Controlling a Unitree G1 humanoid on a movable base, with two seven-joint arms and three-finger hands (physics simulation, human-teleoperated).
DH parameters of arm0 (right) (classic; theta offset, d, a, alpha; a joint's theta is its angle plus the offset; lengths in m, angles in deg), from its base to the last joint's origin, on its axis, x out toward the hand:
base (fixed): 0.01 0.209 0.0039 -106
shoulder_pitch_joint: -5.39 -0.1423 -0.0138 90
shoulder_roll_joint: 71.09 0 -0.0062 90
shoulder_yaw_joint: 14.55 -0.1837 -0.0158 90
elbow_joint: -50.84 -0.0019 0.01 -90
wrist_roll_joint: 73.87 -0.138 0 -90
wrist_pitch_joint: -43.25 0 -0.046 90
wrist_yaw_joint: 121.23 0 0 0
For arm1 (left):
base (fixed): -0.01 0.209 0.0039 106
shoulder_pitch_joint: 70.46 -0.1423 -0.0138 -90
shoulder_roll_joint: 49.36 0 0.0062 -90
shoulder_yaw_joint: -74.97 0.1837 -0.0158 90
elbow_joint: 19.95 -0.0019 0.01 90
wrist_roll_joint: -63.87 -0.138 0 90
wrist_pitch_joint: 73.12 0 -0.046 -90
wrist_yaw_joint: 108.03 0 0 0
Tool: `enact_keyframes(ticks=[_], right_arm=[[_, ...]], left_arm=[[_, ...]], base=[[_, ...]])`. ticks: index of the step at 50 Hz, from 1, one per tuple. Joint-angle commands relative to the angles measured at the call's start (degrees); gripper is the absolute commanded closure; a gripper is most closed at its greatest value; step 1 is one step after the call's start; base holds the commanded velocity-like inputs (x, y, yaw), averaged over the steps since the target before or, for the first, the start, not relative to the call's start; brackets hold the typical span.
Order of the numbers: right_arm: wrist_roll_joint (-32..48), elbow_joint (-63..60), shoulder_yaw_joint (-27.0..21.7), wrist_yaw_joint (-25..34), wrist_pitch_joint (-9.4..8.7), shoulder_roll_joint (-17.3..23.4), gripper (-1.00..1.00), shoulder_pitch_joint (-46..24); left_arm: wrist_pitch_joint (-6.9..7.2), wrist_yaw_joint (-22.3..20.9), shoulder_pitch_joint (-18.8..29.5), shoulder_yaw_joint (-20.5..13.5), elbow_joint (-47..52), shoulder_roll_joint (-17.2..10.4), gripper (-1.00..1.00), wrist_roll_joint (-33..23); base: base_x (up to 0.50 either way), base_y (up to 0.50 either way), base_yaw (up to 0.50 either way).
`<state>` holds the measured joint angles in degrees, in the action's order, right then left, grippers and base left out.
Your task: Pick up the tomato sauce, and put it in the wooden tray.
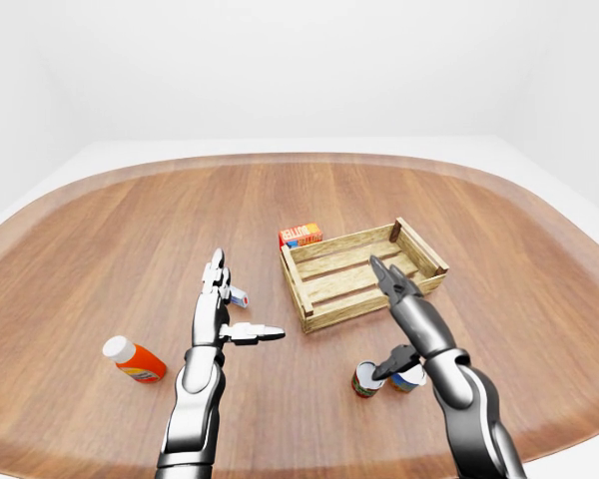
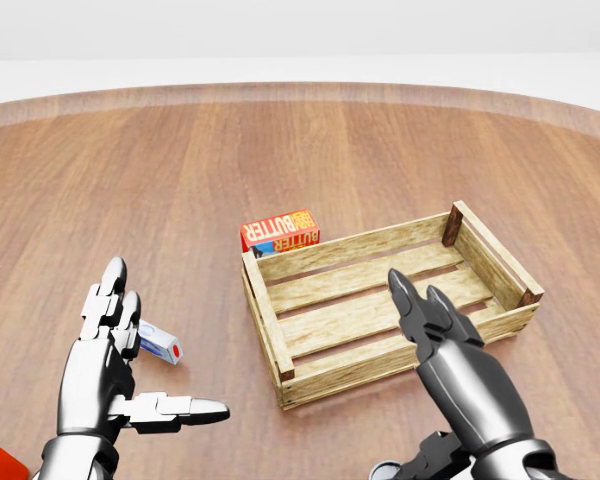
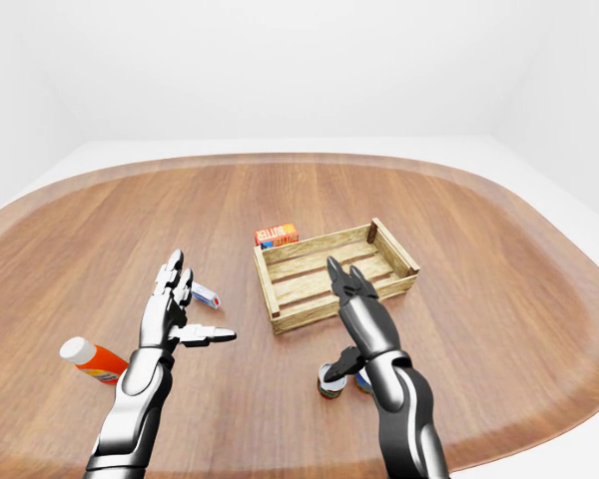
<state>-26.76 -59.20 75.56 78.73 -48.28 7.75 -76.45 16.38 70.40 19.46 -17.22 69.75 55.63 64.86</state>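
Fingers of the right hand (image 1: 404, 319) spread open above two small cans (image 1: 366, 379) on the round wooden table (image 1: 130, 230), near the slatted wooden tray (image 1: 359, 271). Left hand (image 1: 220, 309) splays open too.

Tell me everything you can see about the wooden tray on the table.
The wooden tray is a shallow rectangular crate of pale, rough-looking slats, with darker posts at its right-hand corners in the head view. Its floor is slatted with gaps, and nothing lies inside. It rests flat on the brown table, turned slightly askew. A red butter box sits just beyond its upper left corner; contact is unclear. The right hand, fingers extended, overlaps its lower right part in the view; whether it touches cannot be told.
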Motion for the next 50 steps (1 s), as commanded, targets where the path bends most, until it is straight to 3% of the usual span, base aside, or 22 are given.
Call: enact_keyframes(ticks=[1, 21, 50], right_arm=[[5.6, 3.1, 0.7, 0.7, 2.50, 0.2, -1.00, 1.5], [9.6, 7.9, 0.4, 0.5, 4.96, 1.0, -1.00, 1.7], [10.7, 18.4, 0.5, -3.3, 6.23, 2.1, -1.00, -1.5]], left_arm=[[0.07, 0.0, 0.0, 0.0, 0.0, 0.0, -1.00, 0.0], [-0.12, 0.0, 0.1, 0.0, -0.3, 0.0, -1.00, -0.1], [-0.10, 0.0, 0.0, 0.1, -0.2, 0.0, -1.00, -0.1]], base=[[0.00, 0.00, 0.00], [0.00, 0.00, 0.00], [0.00, 0.00, 0.00]])
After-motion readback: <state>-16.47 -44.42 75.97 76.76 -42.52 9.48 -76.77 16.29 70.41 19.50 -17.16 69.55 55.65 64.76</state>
